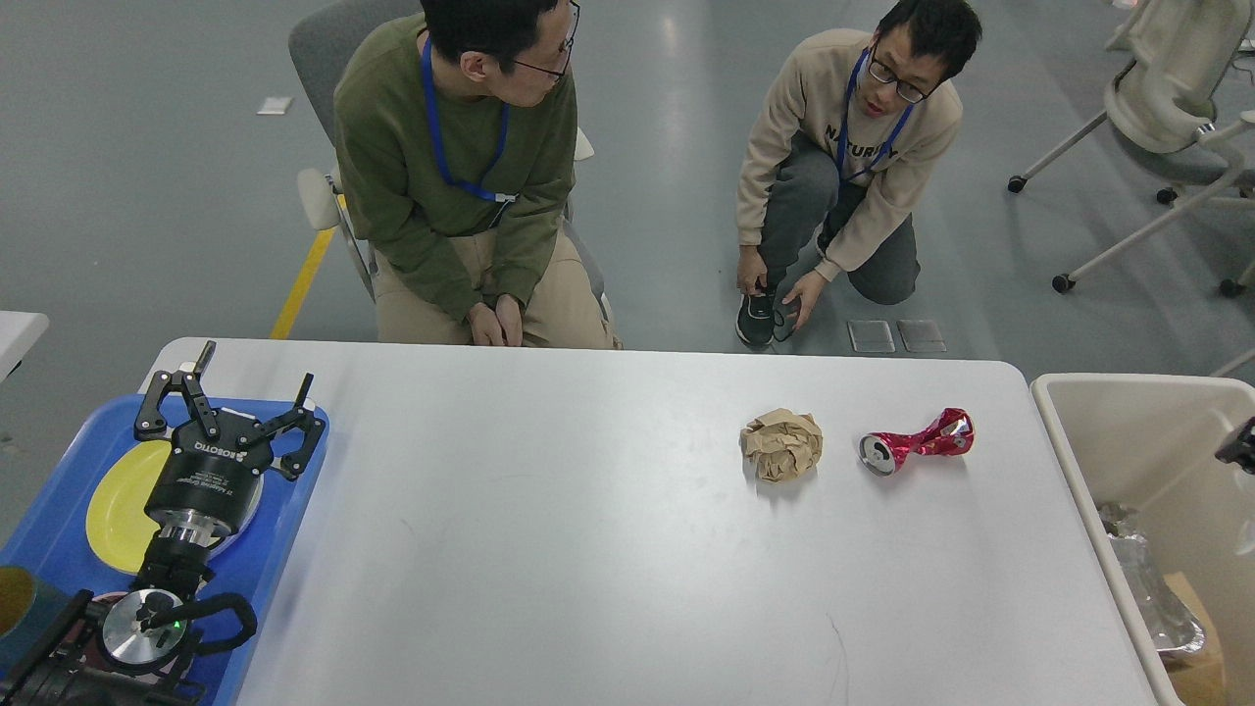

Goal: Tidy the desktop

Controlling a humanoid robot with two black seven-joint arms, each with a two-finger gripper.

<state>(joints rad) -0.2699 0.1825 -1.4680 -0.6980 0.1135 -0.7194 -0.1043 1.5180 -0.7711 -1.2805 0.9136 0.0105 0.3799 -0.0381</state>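
Table: the white table (549, 549) fills the middle of the view, between a blue tray (284, 510) at its left end and a beige bin (1064, 431) at its right end.
Left on the table: a crumpled brown paper ball (781, 443) and a crushed red can (917, 440) lie just beside each other, apart, toward the far right.
Left tool: the left tool (227, 394) is held over the tray, above a yellow plate (113, 510), with its fingers spread and nothing between them.
Right tool: only a dark sliver is seen at the right edge over the bin; whether it is spread or pressed together cannot be told.
Bin: foil scrap and brown card are seen at its bottom.
Progress: the task is judged part done, two pieces of litter being yet to be cleared.
Risk, can: the can is dented and narrow at the waist, so it may be rolled or squirted away if it is pinched off centre.
Risk, paper: the ball is light and may be nudged along the table by a low approach, or knocked into the can.
Risk, people: two people (461, 167) are close to the far edge, so a wide swing could reach them.
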